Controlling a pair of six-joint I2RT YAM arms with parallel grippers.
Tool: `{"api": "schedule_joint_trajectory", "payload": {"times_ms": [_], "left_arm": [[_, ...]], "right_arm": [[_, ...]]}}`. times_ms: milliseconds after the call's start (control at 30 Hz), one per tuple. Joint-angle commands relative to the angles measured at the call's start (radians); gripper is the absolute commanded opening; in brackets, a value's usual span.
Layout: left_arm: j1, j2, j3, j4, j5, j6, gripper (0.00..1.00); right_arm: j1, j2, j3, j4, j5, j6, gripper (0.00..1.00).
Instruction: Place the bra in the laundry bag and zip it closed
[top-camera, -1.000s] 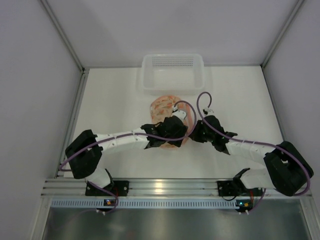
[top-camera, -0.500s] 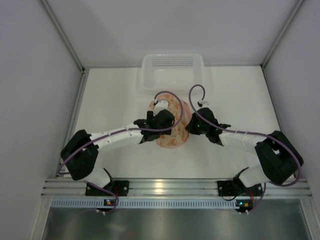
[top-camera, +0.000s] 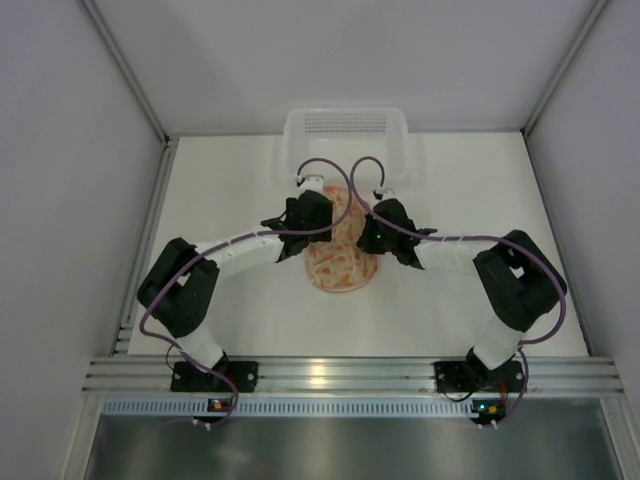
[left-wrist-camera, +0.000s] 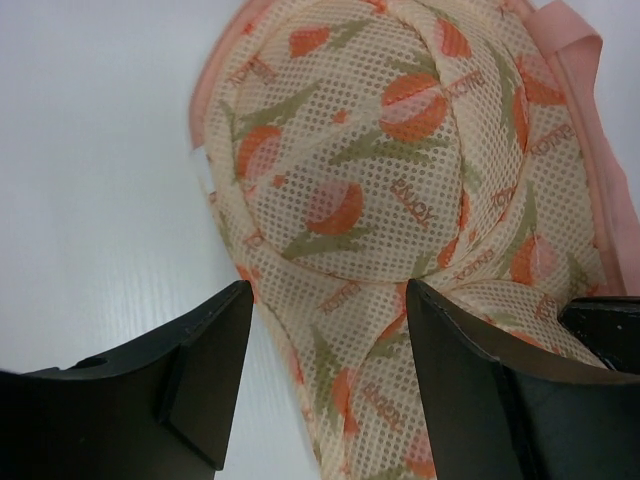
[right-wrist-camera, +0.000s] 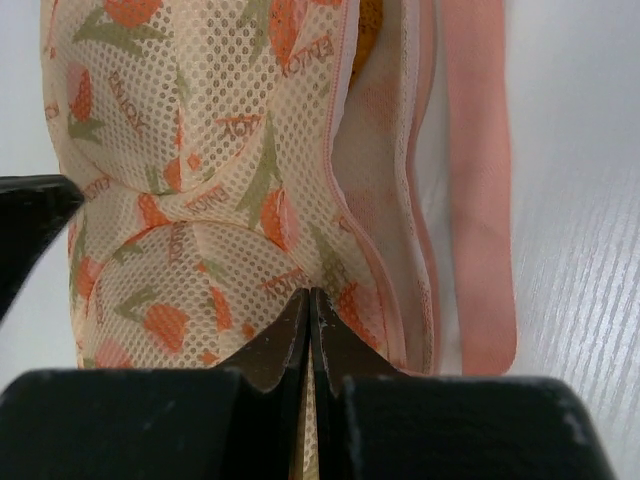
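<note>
Mesh laundry bag (left-wrist-camera: 400, 200) | tulip print | repeated orange word, unreadable

White slotted basket (top-camera: 345, 142) at the table's (top-camera: 270, 320) far edge.

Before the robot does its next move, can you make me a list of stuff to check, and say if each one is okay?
1. Bra inside the laundry bag: ok, orange shows through the gap.
2. Bag zipped shut: not ok, its side edge gapes.
3. Left gripper open over the bag's dome: ok.
4. Right gripper shut at the bag's edge: ok.
5. Right gripper actually pinching anything: cannot tell.
6. Basket out of the way behind the bag: ok.
</note>
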Motion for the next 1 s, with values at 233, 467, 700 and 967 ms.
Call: {"api": "schedule_joint_trajectory", "payload": {"times_ms": [233, 467, 700, 967], "left_arm": [[0.007, 0.082, -0.091, 0.224, 0.223, -0.004, 0.47], [-0.057, -0.032, -0.254, 0.172, 0.216, -0.148, 0.39], [-0.232, -0.168, -0.294, -0.011, 0.059, -0.334, 0.37], [-0.334, -0.248, -0.32, -0.032, 0.068, -0.376, 0.37]], "right_arm": [[-0.008, 0.034, 0.087, 0.005, 0.014, -0.066, 0.0], [-0.011, 0.065, 0.12, 0.002, -0.005, -0.096, 0.0], [-0.011, 0.143, 0.171, 0.032, -0.113, -0.094, 0.0], [0.047, 0.241, 0.324, -0.012, -0.186, -0.12, 0.0]]}}
